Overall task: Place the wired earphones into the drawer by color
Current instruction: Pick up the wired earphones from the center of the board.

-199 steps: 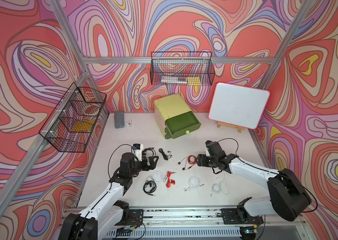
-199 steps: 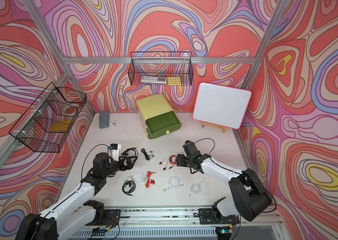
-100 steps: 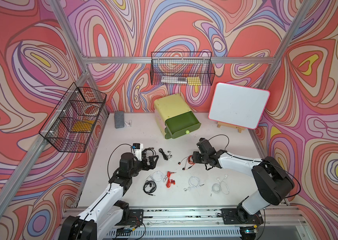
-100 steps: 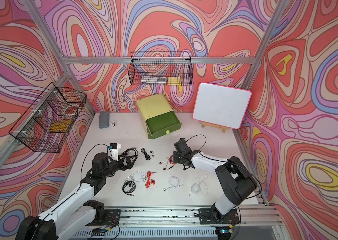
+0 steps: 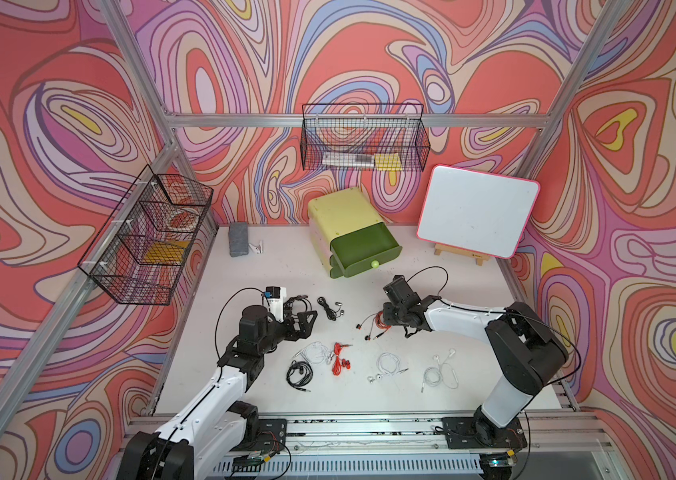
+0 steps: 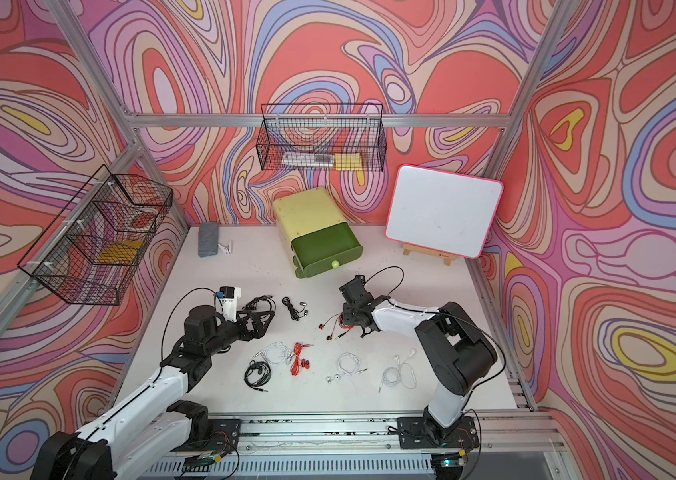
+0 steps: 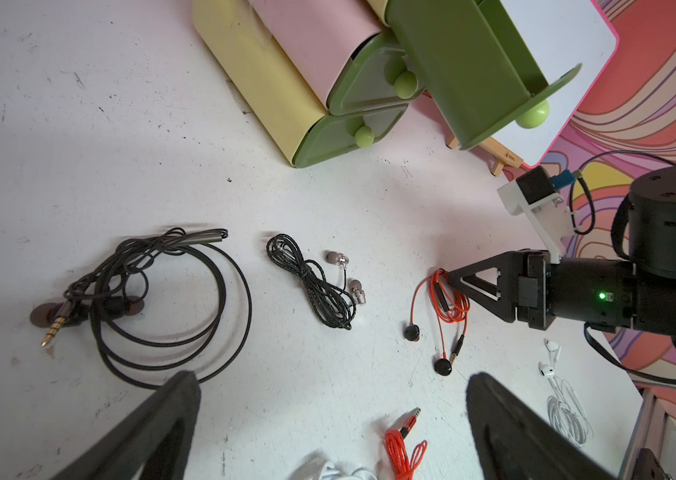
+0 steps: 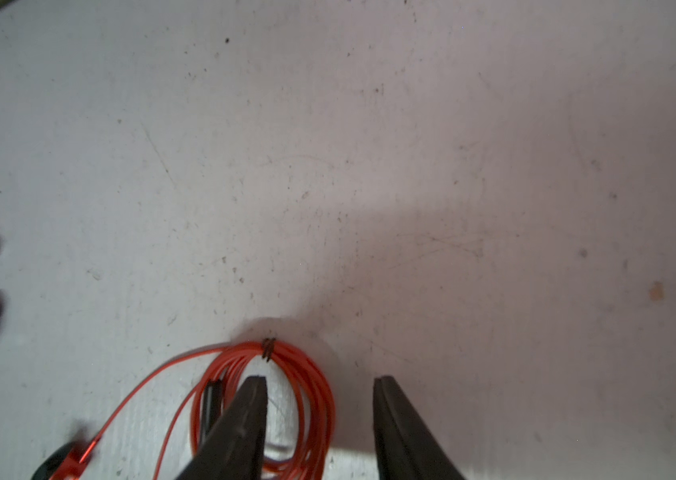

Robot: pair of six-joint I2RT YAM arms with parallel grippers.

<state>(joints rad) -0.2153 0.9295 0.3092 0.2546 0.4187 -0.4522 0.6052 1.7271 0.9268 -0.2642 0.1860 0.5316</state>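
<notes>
The yellow drawer unit [image 5: 338,210] stands at the back of the table [image 5: 274,270] with its green top drawer [image 5: 365,247] pulled out. All eight earphone sets lie on the table in front of the unit. Near it, a red set [image 8: 282,351] sits under the right gripper [image 8: 320,379], whose jaws stand partly apart: one finger [image 8: 244,415] is planted inside the coil and the other just outside, so several loops lie between them with a gap beside them, nothing clamped. A braided black set [image 7: 311,286] with silver buds lies beside it, then a looser black set [image 7: 199,239] by the left gripper [image 5: 306,322], which hangs spread wide and empty. Farther from the unit runs a row: a third black set [image 5: 300,374], a white set [image 5: 314,353], a second red set [image 5: 338,361], another white set [image 5: 388,365] and a last white set [image 5: 440,372]. Beside the unit a whiteboard [image 5: 477,216] rests on an easel [image 7: 502,156], whose foot bears a small dark mark too tiny to read.
</notes>
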